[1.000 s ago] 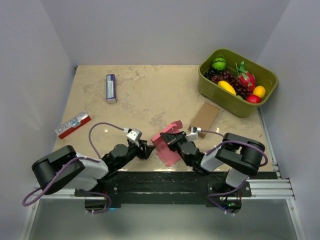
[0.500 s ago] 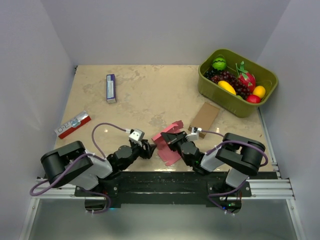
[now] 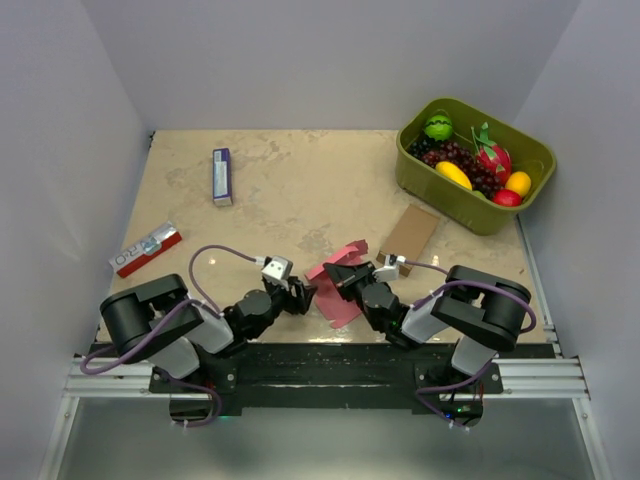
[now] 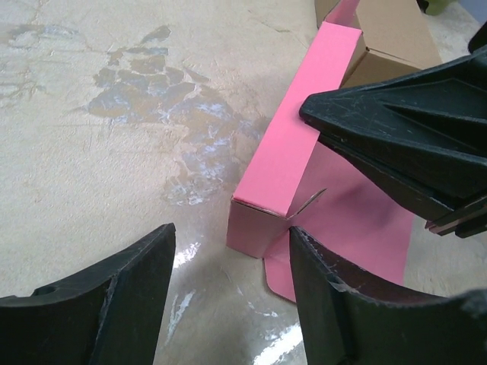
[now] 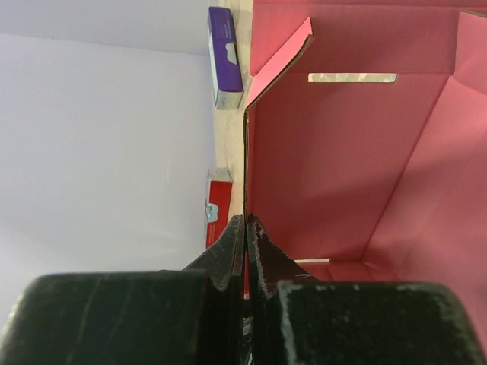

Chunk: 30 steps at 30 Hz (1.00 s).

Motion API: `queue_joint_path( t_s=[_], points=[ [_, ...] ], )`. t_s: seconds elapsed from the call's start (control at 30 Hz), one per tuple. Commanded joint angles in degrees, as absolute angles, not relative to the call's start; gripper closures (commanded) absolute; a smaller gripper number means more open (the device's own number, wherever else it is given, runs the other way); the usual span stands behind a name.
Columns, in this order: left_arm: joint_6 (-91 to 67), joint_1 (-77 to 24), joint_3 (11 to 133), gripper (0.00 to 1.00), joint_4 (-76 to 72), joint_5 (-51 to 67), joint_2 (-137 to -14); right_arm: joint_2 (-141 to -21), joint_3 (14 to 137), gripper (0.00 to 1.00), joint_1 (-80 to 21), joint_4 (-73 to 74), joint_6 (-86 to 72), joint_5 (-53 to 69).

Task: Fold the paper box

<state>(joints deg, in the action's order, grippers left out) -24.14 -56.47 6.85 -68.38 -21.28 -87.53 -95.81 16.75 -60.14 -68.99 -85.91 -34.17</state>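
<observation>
Top external view: a beige marbled table (image 3: 300, 190) carries an olive-green plastic tub (image 3: 452, 196) at its far right. Near the arms' bases sits the pink-red card paper box (image 3: 340, 305), half-formed, with one wall upright. The right gripper (image 5: 245, 222) is pinched on that wall's thin edge. The left gripper (image 4: 228, 232) hangs spread and empty, just beside the box's corner.

**Crowded front, open middle**

The counter's (image 3: 300, 190) middle lies bare. At the front, the paper box (image 3: 342, 298) stands between the left claw (image 3: 299, 292), fingers spread beside its corner, and the right claw (image 3: 338, 276), pinched on its wall. A brown cardboard box (image 3: 410, 235) sits close behind the right claw. A green bin (image 3: 470, 215) fills the far right corner. A purple packet (image 3: 221, 176) and a red-and-white packet (image 3: 146, 249) dot the left.
</observation>
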Motion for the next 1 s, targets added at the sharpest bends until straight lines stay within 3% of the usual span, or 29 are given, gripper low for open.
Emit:
queue_joint_path(
  t_s=[0.0,0.33,0.63,0.97],
  points=[
    [-25.5,-56.7,10.0,0.35,-70.8,-28.6,-89.5,-95.0,16.3,1.0,-60.6,-68.3,-86.0,-34.5],
    [-24.2,-56.9,12.2,0.43,-70.5,-32.3,-92.0,-95.9,16.1,1.0,-60.6,-68.0,-87.7,-34.0],
    [-22.7,-57.0,13.5,0.71,-68.4,-33.3,-93.2,-95.9,16.1,1.0,-60.6,-66.8,-88.8,-34.2],
    [-19.3,-58.5,17.5,0.82,-61.7,-40.2,-95.1,-91.6,17.0,1.0,-61.0,-59.3,-90.3,-35.3]
  ],
)
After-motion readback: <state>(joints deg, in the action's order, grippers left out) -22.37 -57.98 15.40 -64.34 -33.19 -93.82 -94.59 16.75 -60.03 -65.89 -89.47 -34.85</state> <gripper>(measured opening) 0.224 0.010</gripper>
